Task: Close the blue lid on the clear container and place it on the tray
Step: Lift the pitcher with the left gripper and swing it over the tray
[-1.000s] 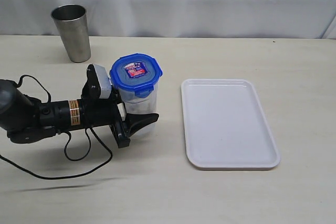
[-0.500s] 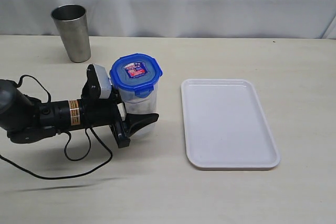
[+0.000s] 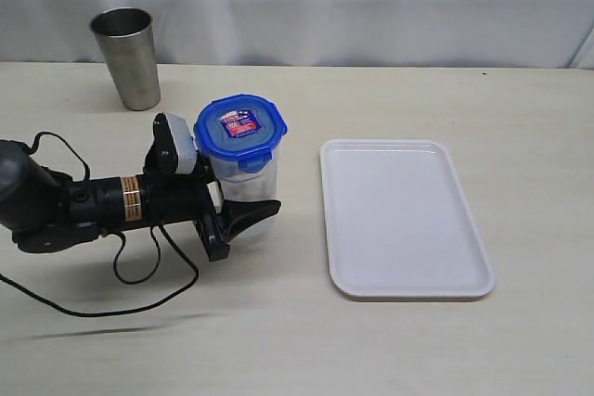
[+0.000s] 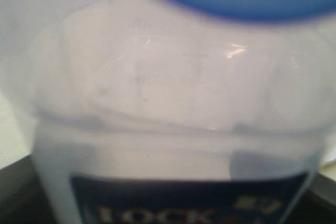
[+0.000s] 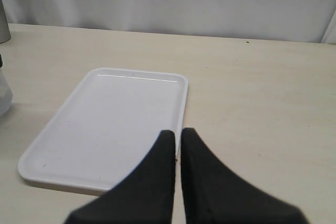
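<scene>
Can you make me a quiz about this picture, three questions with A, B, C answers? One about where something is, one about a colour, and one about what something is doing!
1. Where does the container stand?
A. on the table, beside the tray
B. on the tray
C. inside the metal cup

2. What colour is the lid?
A. red
B. green
C. blue

3. How is the right hand?
A. wide open
B. shut
C. holding the lid

Answers:
1 A, its base rests on the table, apart from the tray's rim.
2 C, the lid on top of the container is bright blue.
3 B, its two black fingers lie almost together with nothing between them.
</scene>
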`<state>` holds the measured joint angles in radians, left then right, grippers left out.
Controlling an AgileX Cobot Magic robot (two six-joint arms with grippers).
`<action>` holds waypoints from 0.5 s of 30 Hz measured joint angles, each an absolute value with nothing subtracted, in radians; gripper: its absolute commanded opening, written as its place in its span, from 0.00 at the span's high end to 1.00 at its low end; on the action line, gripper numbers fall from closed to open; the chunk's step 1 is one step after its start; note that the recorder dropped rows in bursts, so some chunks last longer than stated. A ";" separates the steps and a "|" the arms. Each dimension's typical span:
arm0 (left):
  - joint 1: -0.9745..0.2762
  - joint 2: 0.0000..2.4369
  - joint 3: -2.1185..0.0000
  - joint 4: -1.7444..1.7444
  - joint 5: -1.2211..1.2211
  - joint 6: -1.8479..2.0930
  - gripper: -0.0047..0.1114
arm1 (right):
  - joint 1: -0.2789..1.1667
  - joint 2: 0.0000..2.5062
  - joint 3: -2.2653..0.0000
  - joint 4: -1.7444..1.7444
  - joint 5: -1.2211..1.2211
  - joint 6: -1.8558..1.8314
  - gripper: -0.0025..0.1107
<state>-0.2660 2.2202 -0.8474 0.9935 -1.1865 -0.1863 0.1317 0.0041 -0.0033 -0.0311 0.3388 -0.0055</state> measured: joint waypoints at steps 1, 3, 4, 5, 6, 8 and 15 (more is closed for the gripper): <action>-0.266 2.212 -0.848 0.994 -1.185 -0.186 0.96 | 0.132 0.004 -0.003 -0.031 0.339 -0.005 0.94; -0.266 2.191 -0.848 0.994 -1.185 -0.186 0.96 | 0.132 0.004 -0.003 -0.031 0.339 -0.007 0.94; -0.266 2.178 -0.848 0.994 -1.185 -0.190 0.96 | 0.132 0.004 -0.003 -0.031 0.339 -0.007 0.94; -0.266 2.165 -0.848 0.994 -1.185 -0.203 0.96 | 0.132 0.004 -0.003 -0.031 0.339 -0.007 0.94; -0.266 2.156 -0.848 0.994 -1.185 -0.222 0.96 | 0.132 0.004 -0.003 -0.031 0.339 -0.007 0.94; -0.266 2.133 -0.848 0.994 -1.185 -0.264 0.96 | 0.132 0.004 -0.003 -0.031 0.339 -0.007 0.94; -0.331 2.021 -0.847 0.929 -1.011 -0.312 0.96 | 0.132 0.004 -0.003 -0.031 0.339 -0.007 0.94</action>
